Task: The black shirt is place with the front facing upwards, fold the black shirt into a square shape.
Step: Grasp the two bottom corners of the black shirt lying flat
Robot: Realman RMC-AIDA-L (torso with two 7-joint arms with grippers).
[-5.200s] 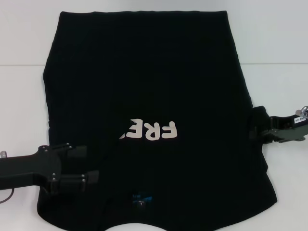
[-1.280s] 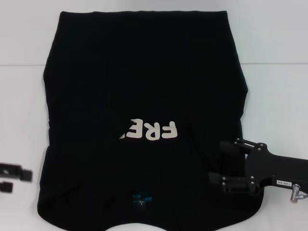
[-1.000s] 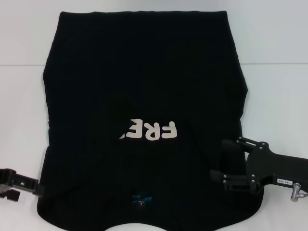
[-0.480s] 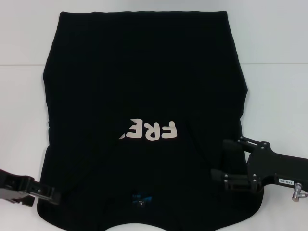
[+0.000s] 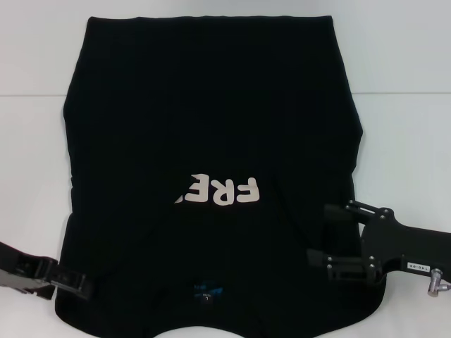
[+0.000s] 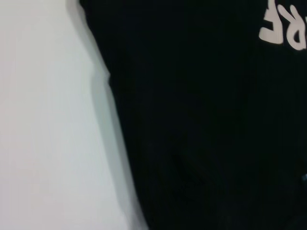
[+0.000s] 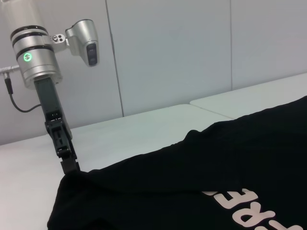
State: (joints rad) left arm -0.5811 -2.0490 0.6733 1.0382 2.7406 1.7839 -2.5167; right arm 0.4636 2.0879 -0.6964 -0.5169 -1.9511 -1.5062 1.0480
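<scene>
Left gripper [image 5: 86, 289] is set at the black shirt [image 5: 211, 127]'s near left corner; its grasp cannot be told. Right gripper [image 5: 318, 234] is spread open over the near right shoulder, holding nothing. The shirt lies on the white table [image 5: 409, 141], sides apparently folded in. Folding lengthwise is judged outstanding.

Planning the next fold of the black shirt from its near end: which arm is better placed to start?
Neither clearly: the left gripper meets the black shirt at its near left edge, and the right gripper sits over the near right edge. Probably both lift together.
</scene>
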